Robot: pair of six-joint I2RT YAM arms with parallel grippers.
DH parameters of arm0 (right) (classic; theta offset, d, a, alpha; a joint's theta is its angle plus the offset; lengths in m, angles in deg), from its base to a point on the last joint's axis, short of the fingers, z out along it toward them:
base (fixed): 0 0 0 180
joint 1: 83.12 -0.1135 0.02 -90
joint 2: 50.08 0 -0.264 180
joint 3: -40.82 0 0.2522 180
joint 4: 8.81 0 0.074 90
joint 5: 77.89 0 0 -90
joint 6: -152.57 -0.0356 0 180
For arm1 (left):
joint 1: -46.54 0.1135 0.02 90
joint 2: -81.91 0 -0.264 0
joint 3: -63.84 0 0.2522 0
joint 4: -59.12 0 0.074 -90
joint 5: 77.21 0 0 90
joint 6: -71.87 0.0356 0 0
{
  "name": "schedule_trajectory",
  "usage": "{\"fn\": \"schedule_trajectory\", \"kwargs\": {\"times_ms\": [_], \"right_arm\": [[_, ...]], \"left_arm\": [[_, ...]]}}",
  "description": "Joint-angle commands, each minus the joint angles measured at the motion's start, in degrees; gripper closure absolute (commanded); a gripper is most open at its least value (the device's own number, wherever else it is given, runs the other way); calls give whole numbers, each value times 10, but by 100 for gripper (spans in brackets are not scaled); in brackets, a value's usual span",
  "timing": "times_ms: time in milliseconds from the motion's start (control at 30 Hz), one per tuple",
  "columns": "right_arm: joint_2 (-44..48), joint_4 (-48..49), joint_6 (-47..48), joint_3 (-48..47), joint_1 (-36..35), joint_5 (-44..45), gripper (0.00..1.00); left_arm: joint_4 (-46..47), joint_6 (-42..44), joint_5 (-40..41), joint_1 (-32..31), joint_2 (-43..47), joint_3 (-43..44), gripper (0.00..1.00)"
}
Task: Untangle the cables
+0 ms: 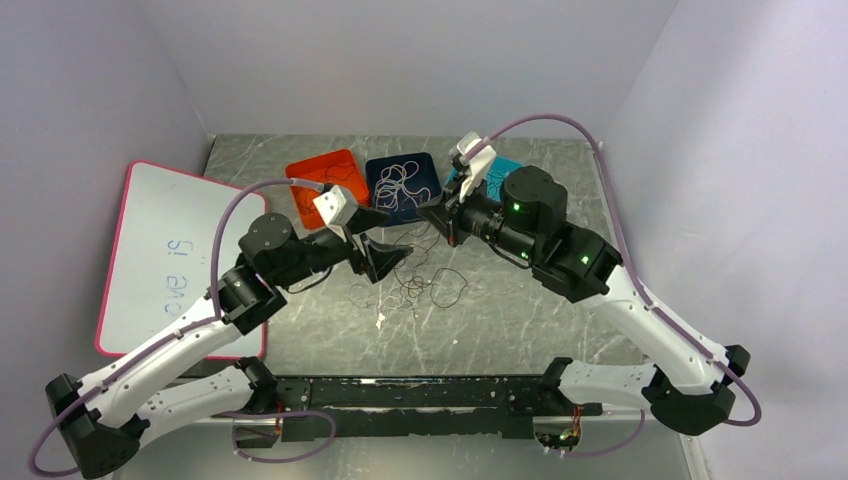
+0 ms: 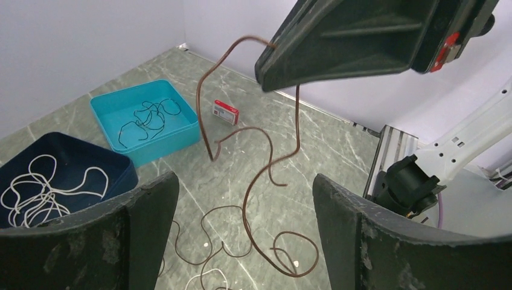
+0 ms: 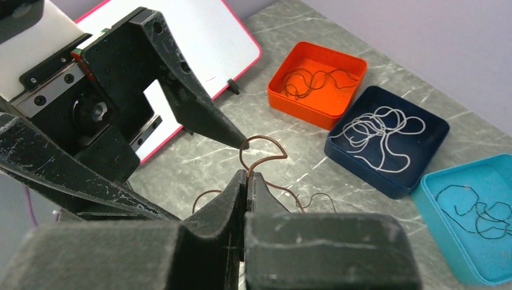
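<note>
While pinched shut on a brownish-red cable, holds that wire lifted above the grey marbled table with the right gripper, fingertips pressed together on the strand. Leaves a small loop standing just past those tips and the rest hanging in curls down to a loose tangle of cables on the table between the two arms.

Faces it with the left gripper, jaws spread wide and holding nothing, one dark finger on each side of the dangling wire in the left wrist view. Very close to the raised loop with the upper fingertip in the right wrist view; cannot tell whether touching.

Beyond, along the far side of the table, three square trays in a row:
- an orange tray with thin brownish-red cables
- a navy tray with white cables
- a teal tray with black cables

Near the teal tray, on bare table, a small red-and-white box. At the table's left side, a pink-edged whiteboard lying flat.
</note>
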Motion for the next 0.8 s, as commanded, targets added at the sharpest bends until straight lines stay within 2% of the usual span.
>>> {"fn": "schedule_trajectory", "kwargs": {"times_ms": [0, 300, 567, 633, 767], "right_arm": [[-5, 4, 3, -15, -2, -43, 100], [-1, -11, 7, -20, -2, -77, 100], [-6, -22, 7, -30, -2, -106, 100], [-7, -22, 7, -29, -1, -110, 100], [-12, -18, 6, -29, -1, -115, 100]], "left_arm": [[24, 19, -30, -2, -11, 25, 15], [-3, 55, 28, -2, -12, 28, 15], [-11, 64, 33, -2, -16, 28, 18], [-7, 64, 32, -3, -15, 28, 22], [-4, 67, 26, -2, -16, 34, 34]]}}
